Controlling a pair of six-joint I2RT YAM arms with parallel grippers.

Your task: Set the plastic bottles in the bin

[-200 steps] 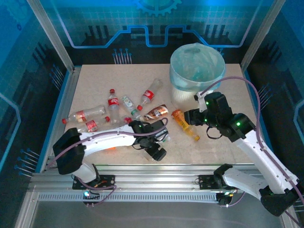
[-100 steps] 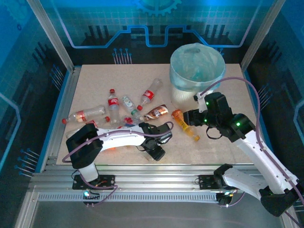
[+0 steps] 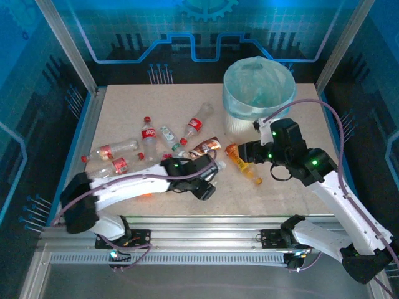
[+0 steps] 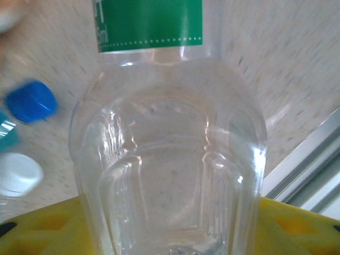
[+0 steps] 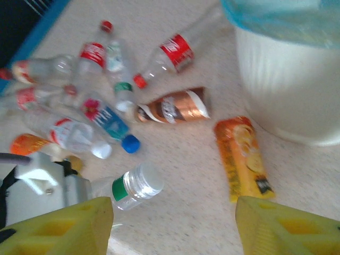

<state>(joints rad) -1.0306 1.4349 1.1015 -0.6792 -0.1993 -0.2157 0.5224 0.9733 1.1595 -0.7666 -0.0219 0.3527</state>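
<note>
While the right gripper [image 5: 172,215] hangs with its yellow fingers spread wide and nothing between them, above the bare table [image 3: 143,99] beside the orange bottle [image 3: 243,163], the left gripper [image 3: 204,177] holds the clear green-labelled bottle [image 4: 170,159]. This bottle is held in the air close to the near edge of the table, about the middle of that edge. The left wrist view shows its ribbed lower body between the two yellow fingers, which stand narrow against its sides. They already press it.

The bottle looks empty, so it is probably very light. Its thin wall should give under pressure, and the smooth round plastic may slip or roll away if pinched off centre. A hold across the ribbed part below the label seems the safest place, squeezing only enough to dent it slightly.

The other plastic bottles lie in a loose cluster toward the left side, with a brown bottle [image 3: 206,147] nearest the middle. The bin [image 3: 237,124] stands at the far edge, right of the middle, well apart from the held bottle.
</note>
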